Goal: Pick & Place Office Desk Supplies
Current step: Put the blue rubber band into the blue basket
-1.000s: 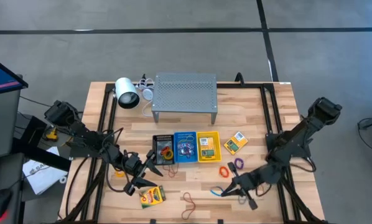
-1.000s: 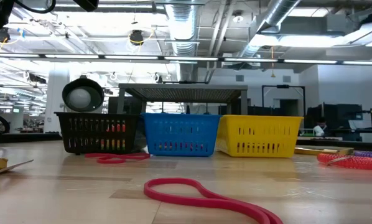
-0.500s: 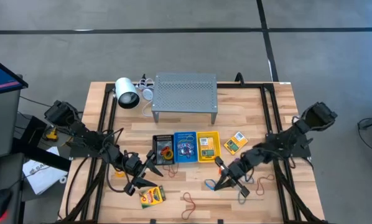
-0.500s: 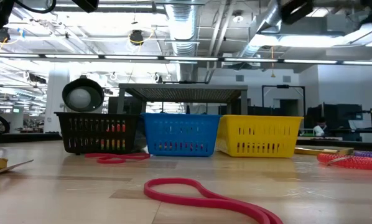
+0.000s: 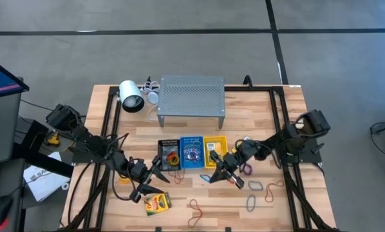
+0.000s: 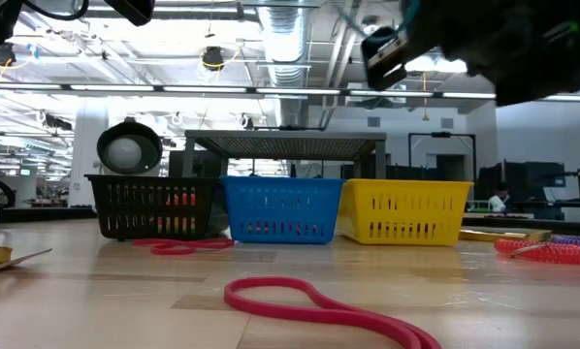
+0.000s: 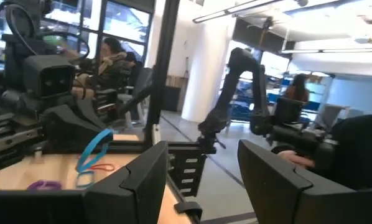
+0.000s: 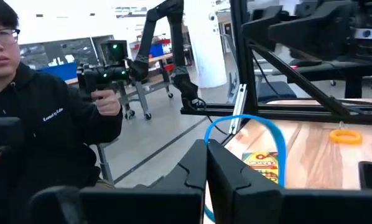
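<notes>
My right gripper [image 5: 214,175] hovers just in front of the yellow basket [image 5: 215,152], shut on a blue rubber band [image 8: 254,134]. The left wrist view also shows this blue band [image 7: 91,149] hanging off the right gripper. My left gripper [image 5: 152,183] waits open near the black basket [image 5: 169,155], touching nothing. A crayon box [image 5: 157,203] lies flat on the table close in front of the left gripper. More bands lie on the wood: a red one [image 5: 196,206] near the front edge, a purple one [image 5: 247,169], and two further right [image 5: 255,187]. My right gripper pinches one spot of the blue band's strand [image 8: 206,137] between its two shut fingertips [image 8: 198,163]. The fingers lie about level, coming from the table's right. The band is lifted clear of the table, its loop open and slack beyond the fingertips.
A blue basket [image 5: 192,153] stands between the black and yellow ones. Behind them are a grey perforated shelf [image 5: 191,96] and a white cylinder [image 5: 132,96]. A yellow pack lies beside my right arm. A person [image 8: 43,118] stands beyond the table.
My right gripper, still shut, has carried the blue band from the near right part of the table leftward and toward the far edge, up to the front of the yellow basket. The band has stayed clear of the table.
</notes>
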